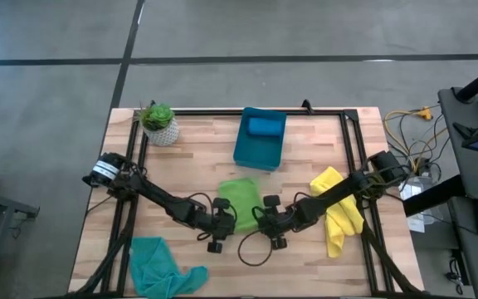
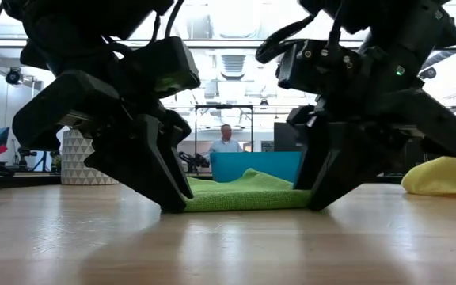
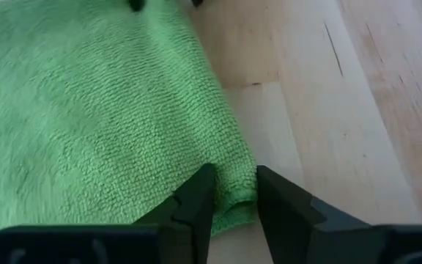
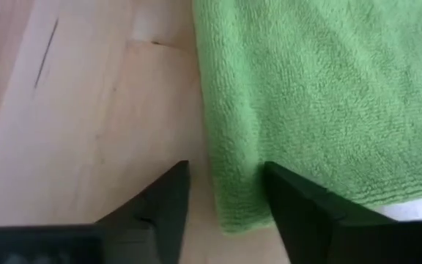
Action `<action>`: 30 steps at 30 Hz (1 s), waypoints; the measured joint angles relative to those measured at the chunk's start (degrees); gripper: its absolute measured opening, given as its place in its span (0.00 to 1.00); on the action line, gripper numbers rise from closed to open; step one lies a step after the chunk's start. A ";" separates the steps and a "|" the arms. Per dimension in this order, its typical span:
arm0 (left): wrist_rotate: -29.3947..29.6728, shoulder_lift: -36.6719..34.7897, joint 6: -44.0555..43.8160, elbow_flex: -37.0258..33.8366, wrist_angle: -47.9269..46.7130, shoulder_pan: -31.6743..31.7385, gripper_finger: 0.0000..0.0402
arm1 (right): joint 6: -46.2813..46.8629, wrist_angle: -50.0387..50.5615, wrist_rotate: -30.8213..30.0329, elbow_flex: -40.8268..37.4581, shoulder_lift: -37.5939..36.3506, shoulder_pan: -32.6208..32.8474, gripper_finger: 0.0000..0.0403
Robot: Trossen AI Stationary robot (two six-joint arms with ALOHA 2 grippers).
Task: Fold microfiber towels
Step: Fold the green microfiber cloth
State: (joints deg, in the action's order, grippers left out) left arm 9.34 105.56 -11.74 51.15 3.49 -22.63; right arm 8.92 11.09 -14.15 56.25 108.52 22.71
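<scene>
The green towel (image 1: 238, 202) lies flat near the middle of the wooden table (image 1: 305, 266), its long axis running from the near edge toward the blue bin (image 1: 260, 139) at the back.

The left claw (image 3: 233, 202) is at the towel's near left corner, fingers nearly closed and pinching the corner's edge between them. The right claw (image 4: 226, 202) is at the near right corner; its fingers stand partly open astride the towel's edge, with no firm grip evident.

The yellow towel (image 1: 337, 208) lies bunched at the right side, the teal towel (image 1: 160, 266) crumpled at the near left. A potted plant (image 1: 158, 122) stands at the back left. In the low view, a person (image 2: 226, 139) is visible in the room behind the bin.
</scene>
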 joint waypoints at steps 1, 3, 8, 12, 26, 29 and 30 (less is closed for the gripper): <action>0.00 0.00 -0.38 -0.12 -0.02 0.00 0.20 | 0.39 0.35 0.03 0.02 -0.20 -0.01 0.35; 0.09 -0.05 -1.40 -0.16 -0.11 0.00 0.14 | 0.44 1.18 1.12 0.02 -0.61 0.01 0.24; 0.09 -1.96 -1.63 0.10 -1.09 -0.09 0.02 | 1.01 4.32 8.36 1.05 -3.04 -0.36 0.04; -2.58 -7.56 -2.93 0.48 -1.50 -0.22 0.00 | 1.96 8.53 14.34 3.43 -7.78 -0.18 0.03; 0.30 -21.46 -3.05 -3.62 -2.93 1.28 0.00 | 4.43 10.54 19.36 4.74 -14.50 -3.31 0.02; 0.30 -20.98 -3.77 -5.15 -2.60 1.40 0.00 | 3.82 10.10 20.27 4.71 -14.50 -5.54 0.02; 0.40 -20.62 -4.67 -5.59 -1.81 1.66 0.00 | 3.32 10.48 20.94 4.68 -14.50 -6.44 0.02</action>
State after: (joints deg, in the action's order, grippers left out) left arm 9.75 84.94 -16.40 45.56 1.68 -20.97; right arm 12.23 21.57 6.78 60.94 94.02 16.27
